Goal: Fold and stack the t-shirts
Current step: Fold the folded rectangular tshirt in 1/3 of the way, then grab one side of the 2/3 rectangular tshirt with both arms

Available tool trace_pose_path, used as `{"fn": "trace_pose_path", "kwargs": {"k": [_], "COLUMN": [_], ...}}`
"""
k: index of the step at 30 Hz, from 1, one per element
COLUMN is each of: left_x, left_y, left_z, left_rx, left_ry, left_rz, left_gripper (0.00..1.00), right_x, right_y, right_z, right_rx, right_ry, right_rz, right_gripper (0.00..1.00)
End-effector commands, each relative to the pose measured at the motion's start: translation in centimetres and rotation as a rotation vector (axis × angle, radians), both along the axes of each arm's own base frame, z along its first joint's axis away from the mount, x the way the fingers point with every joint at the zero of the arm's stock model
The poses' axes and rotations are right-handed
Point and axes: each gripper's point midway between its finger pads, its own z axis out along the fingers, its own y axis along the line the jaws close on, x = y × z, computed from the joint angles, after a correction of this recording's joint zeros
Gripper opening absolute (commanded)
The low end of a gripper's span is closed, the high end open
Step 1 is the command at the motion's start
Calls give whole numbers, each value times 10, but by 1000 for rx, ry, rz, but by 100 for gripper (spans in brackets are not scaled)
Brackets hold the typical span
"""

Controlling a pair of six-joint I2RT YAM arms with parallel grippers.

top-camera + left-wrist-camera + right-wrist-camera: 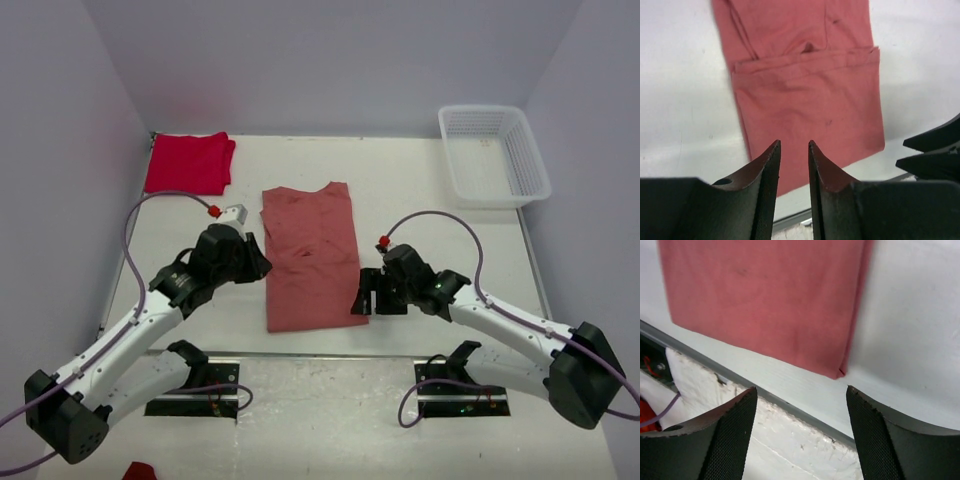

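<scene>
Jaws parted, pink tee [310,258] between, basket [497,199] apart

Matt pink cloth t-shirt [310,260], smooth white table [420,200]

No writing, label, brand, number or sign can be read in any view; the pink t-shirt [308,255], the red t-shirt [188,163] and the white basket [533,165] show plain surfaces.
</scene>
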Motion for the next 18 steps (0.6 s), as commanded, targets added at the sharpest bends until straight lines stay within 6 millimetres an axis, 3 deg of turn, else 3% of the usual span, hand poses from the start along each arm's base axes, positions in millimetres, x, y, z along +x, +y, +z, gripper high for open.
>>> {"fn": "trace_pose_path", "kwargs": {"k": [1,8,18], "left_x": [-30,-48,-52], "left_y": [7,9,10], "left_z": [-16,-27,-25], "left_rx": [-31,-24,-33], "left_ry": [96,152,152], "left_rz": [13,-22,-28], "left_gripper": [30,29,29], "right_x": [1,-1,-11], "right_y": [-1,-11,-18], "right_z": [-6,-26,-53], "right_rx": [21,-1,8], "right_ry": [16,48,101], "right_rz": [-76,-159,-226], "right_gripper": [74,75,74]}}
